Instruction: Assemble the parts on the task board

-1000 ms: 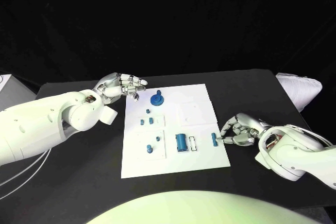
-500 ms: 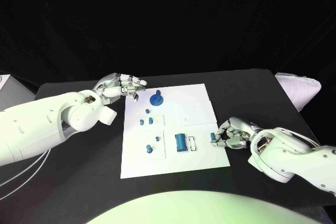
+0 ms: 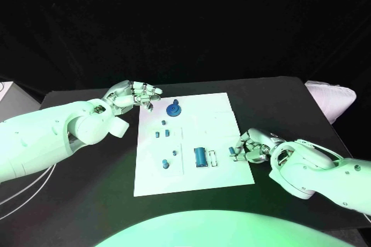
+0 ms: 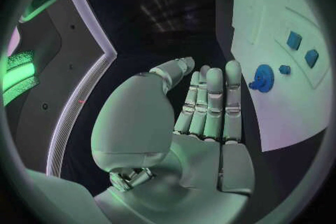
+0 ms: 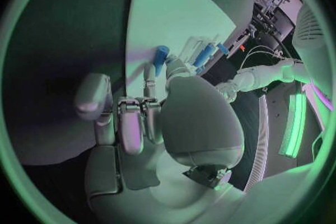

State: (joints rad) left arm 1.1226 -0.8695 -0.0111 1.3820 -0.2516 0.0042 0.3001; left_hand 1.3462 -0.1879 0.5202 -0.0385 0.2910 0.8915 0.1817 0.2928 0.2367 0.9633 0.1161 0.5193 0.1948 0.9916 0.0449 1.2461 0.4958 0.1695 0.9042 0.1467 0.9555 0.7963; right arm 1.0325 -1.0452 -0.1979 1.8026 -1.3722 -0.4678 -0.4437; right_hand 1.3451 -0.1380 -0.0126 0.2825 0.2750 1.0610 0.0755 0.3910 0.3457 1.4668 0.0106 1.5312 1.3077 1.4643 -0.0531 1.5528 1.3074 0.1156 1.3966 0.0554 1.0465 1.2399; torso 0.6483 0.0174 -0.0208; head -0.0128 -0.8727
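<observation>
The small blue peg is on its side, slightly tilted, at the right edge of the task board, just beside the narrow slot next to the large blue cylinder; my right hand pinches it between its fingertips, the other fingers curled close, so that the peg can be steered into its seat. In the right wrist view the same peg shows just past my fingers at the board's border, which suggests that I grip it near one end, though whether it rests on the board I cannot tell. The cylinder lies flat in its recess, and further left the small blue pieces sit in their own square recesses, apart from my work. At the far end of the board the blue gear stands on its place. My left hand holds nothing: its fingers are extended and lie side by side, as the left wrist view shows, and it hangs beside the board's far left corner, near the gear but not touching it. I judge that it is kept there so as to leave the board unobstructed while the right hand places the peg.
</observation>
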